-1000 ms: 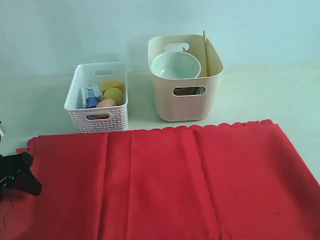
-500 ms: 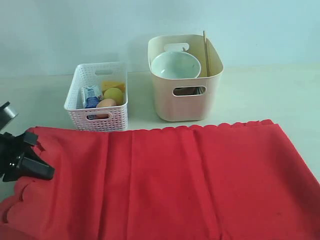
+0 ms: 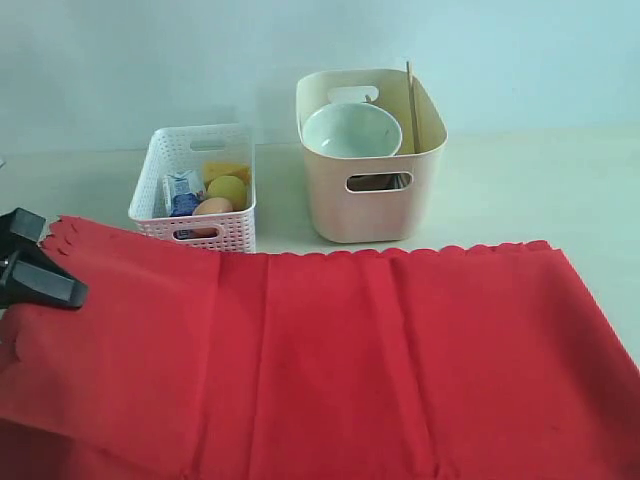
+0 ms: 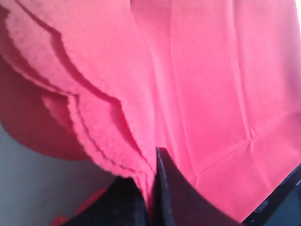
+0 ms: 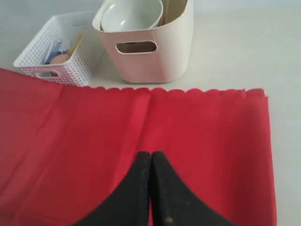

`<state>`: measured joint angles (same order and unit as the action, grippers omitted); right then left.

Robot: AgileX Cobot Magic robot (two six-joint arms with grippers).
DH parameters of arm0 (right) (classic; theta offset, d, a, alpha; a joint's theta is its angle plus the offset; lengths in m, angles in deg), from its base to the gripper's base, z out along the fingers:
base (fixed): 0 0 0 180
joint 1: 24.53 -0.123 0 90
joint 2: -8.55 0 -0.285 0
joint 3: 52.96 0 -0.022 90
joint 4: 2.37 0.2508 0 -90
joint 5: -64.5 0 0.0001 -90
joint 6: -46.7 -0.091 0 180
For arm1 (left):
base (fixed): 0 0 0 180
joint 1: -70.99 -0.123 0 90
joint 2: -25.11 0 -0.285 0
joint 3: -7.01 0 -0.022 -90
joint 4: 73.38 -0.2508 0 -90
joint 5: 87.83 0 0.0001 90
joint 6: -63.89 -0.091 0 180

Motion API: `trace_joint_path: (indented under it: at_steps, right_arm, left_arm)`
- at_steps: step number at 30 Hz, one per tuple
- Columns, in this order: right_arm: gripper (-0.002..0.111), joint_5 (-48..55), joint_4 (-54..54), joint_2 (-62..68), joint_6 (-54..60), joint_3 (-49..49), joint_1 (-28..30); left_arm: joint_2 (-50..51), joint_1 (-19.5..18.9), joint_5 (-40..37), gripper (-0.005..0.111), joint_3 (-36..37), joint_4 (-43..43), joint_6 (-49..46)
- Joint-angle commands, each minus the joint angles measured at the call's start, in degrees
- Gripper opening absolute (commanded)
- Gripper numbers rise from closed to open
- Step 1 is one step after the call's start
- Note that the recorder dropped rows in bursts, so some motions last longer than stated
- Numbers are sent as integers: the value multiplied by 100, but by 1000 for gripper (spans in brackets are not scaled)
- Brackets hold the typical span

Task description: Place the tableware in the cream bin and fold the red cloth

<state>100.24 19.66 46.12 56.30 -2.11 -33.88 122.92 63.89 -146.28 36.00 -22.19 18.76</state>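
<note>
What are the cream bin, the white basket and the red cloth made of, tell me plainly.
The cream bin looks like moulded plastic: smooth matte walls, rounded corners, cut-out handle. The white basket, likely plastic too: rigid lattice weave. The red cloth is soft fabric, perhaps felt-like: it creases, and its scalloped edge looks fuzzy.

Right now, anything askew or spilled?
Nothing spilled. The red cloth's left end is held up off the table, pinched in the left gripper, as folding needs. The pale green bowl lies tilted in the cream bin, with chopsticks poking above its rim.
</note>
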Motion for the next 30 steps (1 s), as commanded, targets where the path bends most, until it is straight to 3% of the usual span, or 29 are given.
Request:
trace_joint_path:
  at_steps: [1, 12, 21, 25, 30]
  right_arm:
    - [0, 44, 35, 1032, 122, -335, 3]
    - [0, -199, -285, 4310, 114, -1006, 3]
    - [0, -1638, -331, 6840, 18, -1241, 3]
    - [0, -2010, -331, 7439, 18, -1262, 3]
    - [0, -2171, -272, 7631, 18, -1288, 3]
  left_arm:
    - [-304, 4, -76, 0, -139, -232, 283]
    - [-744, -599, -151, 0, -149, -91, 512]
    - [-795, -654, -65, 0, -149, 332, 396]
    - [-795, -215, -79, 0, -391, 397, 458]
    - [-799, 996, 109, 0, -1012, 702, 846]
